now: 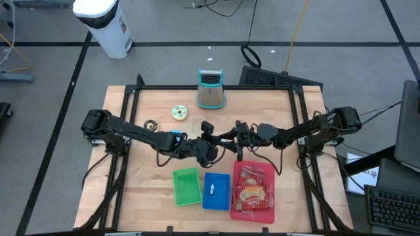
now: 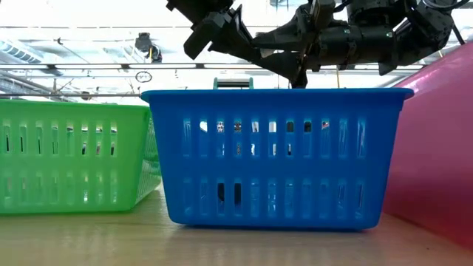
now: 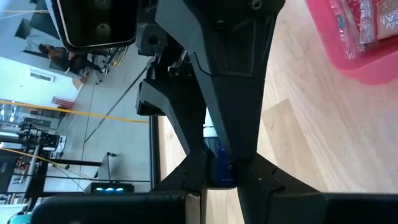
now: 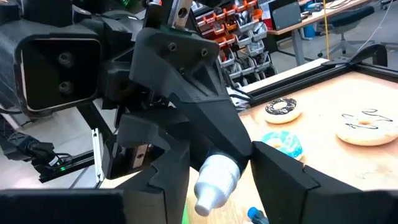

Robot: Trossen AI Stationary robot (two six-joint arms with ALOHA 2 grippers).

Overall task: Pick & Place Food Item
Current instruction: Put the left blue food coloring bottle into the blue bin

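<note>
left tool (image 1: 211,152) pinching a small blue bottle with a white cap (image 4: 214,180) mid-air above the wooden worktop (image 1: 157,190), right tool (image 1: 231,141) at its 3 o'clock, fingers spread around the cap, blue plastic basket (image 1: 216,191) at 6 o'clock

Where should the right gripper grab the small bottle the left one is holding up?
Grip the bottle by its white end, level, from opposite the left gripper: that end pokes out free, while the left jaws cover its blue body.

No legible text, label, brand, number or sign anywhere in these views.
</note>
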